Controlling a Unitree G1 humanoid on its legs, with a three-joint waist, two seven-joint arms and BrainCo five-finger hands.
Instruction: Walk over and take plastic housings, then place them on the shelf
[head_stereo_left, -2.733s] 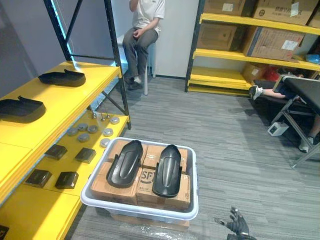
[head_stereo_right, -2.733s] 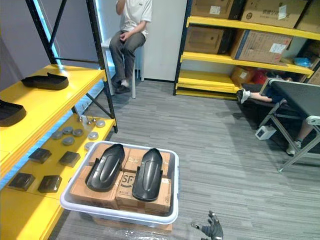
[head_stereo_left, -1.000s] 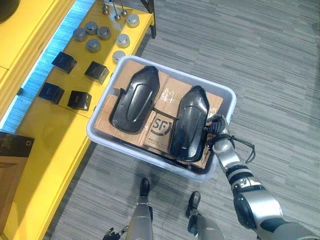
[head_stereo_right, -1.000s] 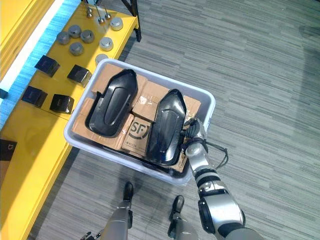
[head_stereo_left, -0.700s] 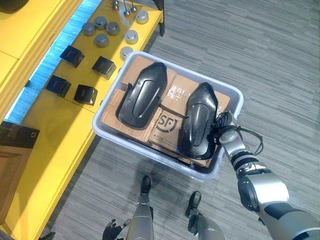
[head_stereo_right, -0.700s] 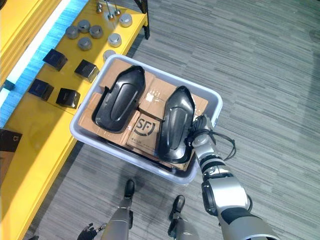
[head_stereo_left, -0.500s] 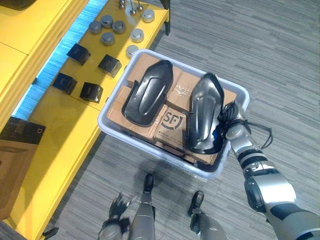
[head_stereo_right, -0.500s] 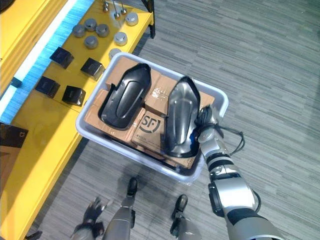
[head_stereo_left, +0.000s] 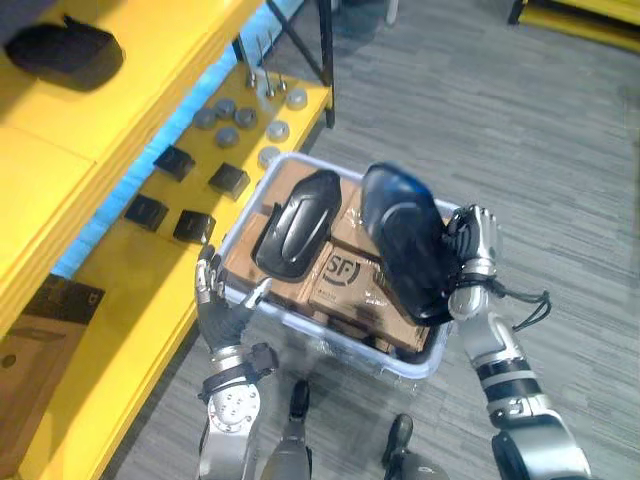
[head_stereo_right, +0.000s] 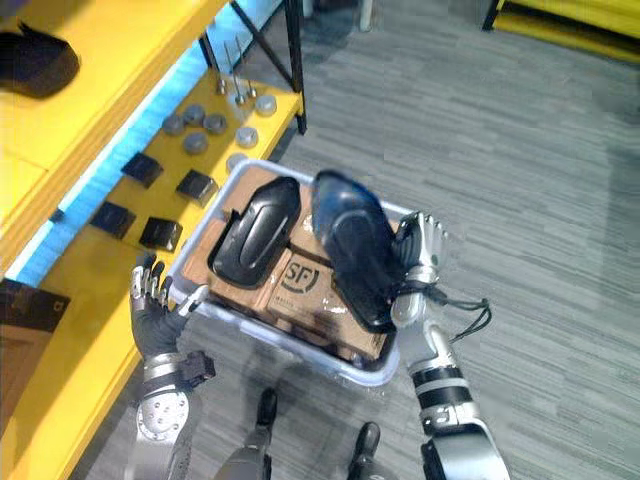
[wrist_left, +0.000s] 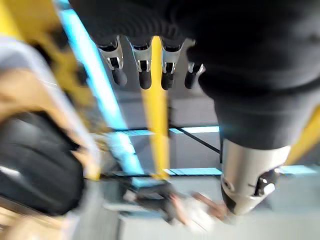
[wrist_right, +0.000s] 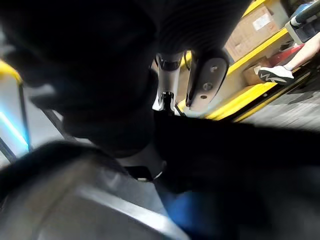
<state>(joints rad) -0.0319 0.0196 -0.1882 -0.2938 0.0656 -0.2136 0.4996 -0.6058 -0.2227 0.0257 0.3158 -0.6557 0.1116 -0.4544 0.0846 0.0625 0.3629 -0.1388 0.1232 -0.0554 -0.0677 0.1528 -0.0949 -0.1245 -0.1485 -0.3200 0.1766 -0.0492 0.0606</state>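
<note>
A black plastic housing (head_stereo_left: 405, 245) hangs tilted above the white bin (head_stereo_left: 345, 348), and my right hand (head_stereo_left: 472, 250) is shut on its right edge. A second black housing (head_stereo_left: 298, 222) lies flat on the cardboard boxes (head_stereo_left: 345, 275) inside the bin. My left hand (head_stereo_left: 212, 292) is raised beside the bin's left rim with its fingers (wrist_left: 145, 70) straight and nothing in it. In the right wrist view the held housing (wrist_right: 240, 165) shows as a dark surface right against the hand.
The yellow shelf (head_stereo_left: 120, 130) runs along the left, with another black housing (head_stereo_left: 65, 45) on its upper level. Small black blocks (head_stereo_left: 190, 225) and grey discs (head_stereo_left: 225, 125) lie on its lower level. Grey floor stretches to the right of the bin.
My right hand has closed on the right housing and lifted it out of the bin. My left hand has risen to the bin's left rim. The camera has also shifted.
</note>
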